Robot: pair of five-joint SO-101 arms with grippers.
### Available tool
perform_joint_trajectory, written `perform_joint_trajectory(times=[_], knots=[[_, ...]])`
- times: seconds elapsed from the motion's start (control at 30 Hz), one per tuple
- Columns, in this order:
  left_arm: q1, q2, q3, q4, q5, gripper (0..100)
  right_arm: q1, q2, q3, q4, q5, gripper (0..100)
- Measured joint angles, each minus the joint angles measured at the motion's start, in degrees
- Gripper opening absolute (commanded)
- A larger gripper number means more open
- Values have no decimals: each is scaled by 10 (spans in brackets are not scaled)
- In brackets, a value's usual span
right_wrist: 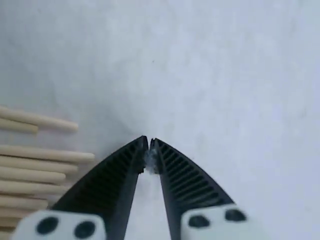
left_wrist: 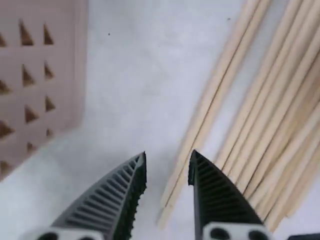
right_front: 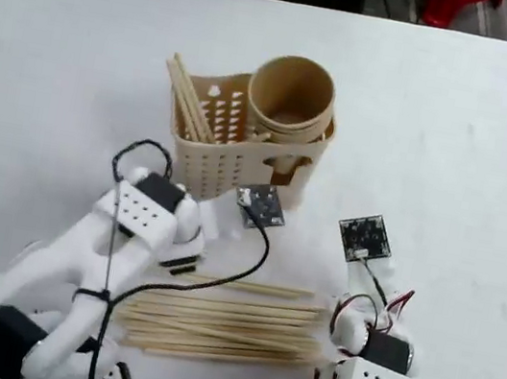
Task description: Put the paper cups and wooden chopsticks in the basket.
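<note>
**Left fingers** (left_wrist: 131,187): dark and ribbed, parted by a moderate gap, with nothing between them. The near end of the closest stick from a heap of loose wooden chopsticks (left_wrist: 260,125), pale and slender, lies within that gap, just short of the tips. The rest of the heap fans away beyond and to the outer side of one finger. On the opposite side of the fingers, near but apart, stands a wall of the beige perforated plastic basket (left_wrist: 35,75).

**Right fingers** (right_wrist: 137,160): tips pressed together, gripping nothing. The ends of the loose wooden chopsticks (right_wrist: 35,165) lie just beside them, not touching. Ahead of the tips is bare white desk (right_wrist: 225,75).

**Surroundings, high view:** the loose wooden chopsticks (right_front: 222,320) lie in a flat row between the two arms. The basket (right_front: 238,163) stands beyond both pairs of fingers, farther out on the desk (right_front: 476,139).

**Progress (judged):**
- The nested brown paper cups (right_front: 292,94) already sit in one compartment of the basket.
- A leaning bundle of stowed chopsticks (right_front: 188,101) occupies the other.
- The cup portion therefore appears complete and the chopstick portion is only partly done, since the large heap by the fingers remains to be transferred.
- The left fingers are the better placed to close on a stick.
</note>
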Motion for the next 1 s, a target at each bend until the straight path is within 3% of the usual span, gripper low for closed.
perform_joint_trajectory(times=[0.7, 0.9, 1.0], knots=[[-8, 135, -1, -39, -33, 156, 0, -1, 0, 0, 0, 22], [-3, 168, -18, -37, 4, 20, 0, -1, 0, 0, 0, 22], [-1, 171, -18, -37, 10, 24, 0, -1, 0, 0, 0, 22]])
